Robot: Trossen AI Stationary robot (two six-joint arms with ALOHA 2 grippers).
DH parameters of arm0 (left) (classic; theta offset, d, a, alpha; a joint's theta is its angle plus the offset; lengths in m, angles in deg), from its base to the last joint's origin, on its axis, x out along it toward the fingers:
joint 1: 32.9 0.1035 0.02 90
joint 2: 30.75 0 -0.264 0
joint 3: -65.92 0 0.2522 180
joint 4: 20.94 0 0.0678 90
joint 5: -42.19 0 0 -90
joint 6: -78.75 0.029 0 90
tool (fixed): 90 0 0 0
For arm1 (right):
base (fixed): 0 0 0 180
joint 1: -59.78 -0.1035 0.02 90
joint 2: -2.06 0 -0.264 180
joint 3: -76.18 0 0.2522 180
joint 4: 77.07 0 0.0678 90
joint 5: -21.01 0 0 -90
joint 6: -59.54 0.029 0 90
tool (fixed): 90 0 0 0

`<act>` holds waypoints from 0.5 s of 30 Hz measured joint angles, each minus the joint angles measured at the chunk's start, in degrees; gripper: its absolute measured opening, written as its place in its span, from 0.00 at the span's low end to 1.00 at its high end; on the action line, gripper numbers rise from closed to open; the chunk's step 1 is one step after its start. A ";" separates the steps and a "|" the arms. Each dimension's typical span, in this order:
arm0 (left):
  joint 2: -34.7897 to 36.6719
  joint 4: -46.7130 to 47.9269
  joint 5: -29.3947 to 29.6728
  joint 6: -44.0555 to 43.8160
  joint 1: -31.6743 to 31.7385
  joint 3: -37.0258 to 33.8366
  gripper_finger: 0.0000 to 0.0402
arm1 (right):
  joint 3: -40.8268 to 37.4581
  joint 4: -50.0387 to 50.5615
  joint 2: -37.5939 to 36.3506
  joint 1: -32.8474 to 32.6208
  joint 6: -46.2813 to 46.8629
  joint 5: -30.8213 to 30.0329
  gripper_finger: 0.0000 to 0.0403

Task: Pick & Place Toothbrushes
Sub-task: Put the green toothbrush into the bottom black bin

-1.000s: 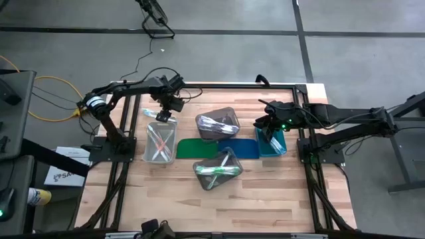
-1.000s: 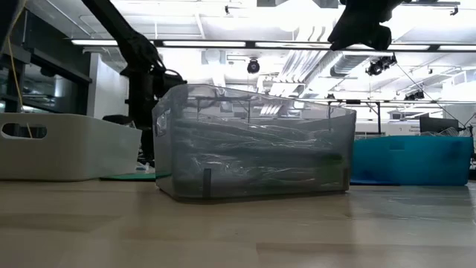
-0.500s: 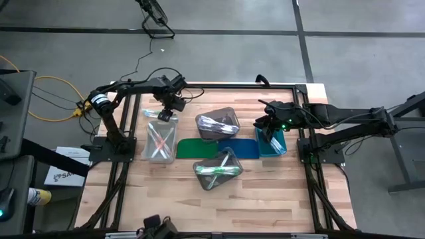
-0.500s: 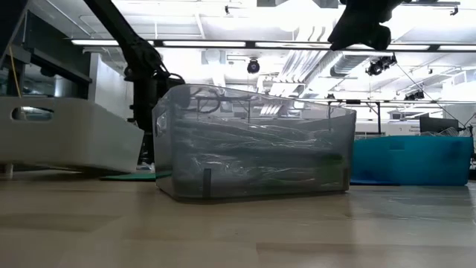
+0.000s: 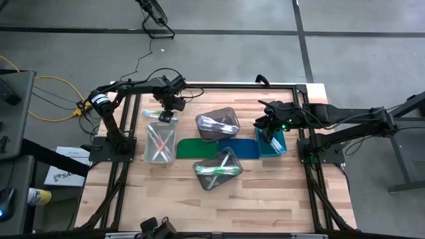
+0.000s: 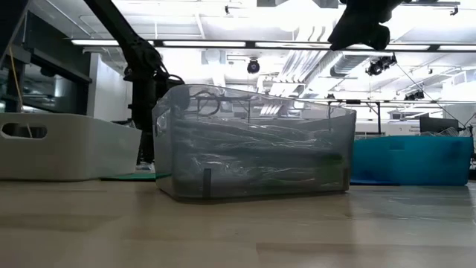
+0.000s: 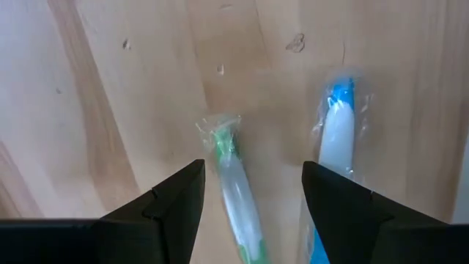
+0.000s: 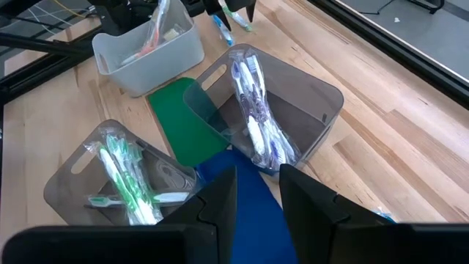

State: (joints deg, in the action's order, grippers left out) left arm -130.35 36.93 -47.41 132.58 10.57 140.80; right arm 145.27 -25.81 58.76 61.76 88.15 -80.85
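Toothbrushes in clear wrappers were spread across the table, and at the far left a few pink and green ones lay in the white rectangular plastic bin (image 5: 147, 151). That bin sat flat again in the low view, having been tipped up half a second earlier. Just beyond its far edge, two loose toothbrushes rested on the bare wooden table (image 5: 133, 192): a green-headed wrapped toothbrush (image 7: 233, 187) and, beside it, a blue-headed wrapped toothbrush (image 7: 338, 128). The left gripper (image 7: 253, 172) had lowered slightly and hung over them with its fingers spread wide and empty, the green one lined up between them. That suggested the next pick was being set up, not a drop. Toward the middle stood two smoky grey clear plastic bins. The farther grey bin (image 5: 230, 113) held pale toothbrushes and the nearer grey bin (image 5: 199, 174) held green ones. The flat green mat (image 5: 189, 147) and the flat blue mat (image 5: 244, 149) lay between them. At the right, the right gripper (image 5: 267, 127) had not moved and waited above the teal rectangular bin (image 5: 279, 147), its fingers narrowly parted and holding nothing.
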 joint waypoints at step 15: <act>0.00 -2.97 1.82 -9.59 0.02 -0.02 0.55 | 0.00 0.00 0.00 0.00 -0.39 -0.02 0.24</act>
State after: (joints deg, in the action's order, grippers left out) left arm -130.35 33.96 -45.58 123.00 10.59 140.78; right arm 145.27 -25.81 58.76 61.76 87.76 -80.87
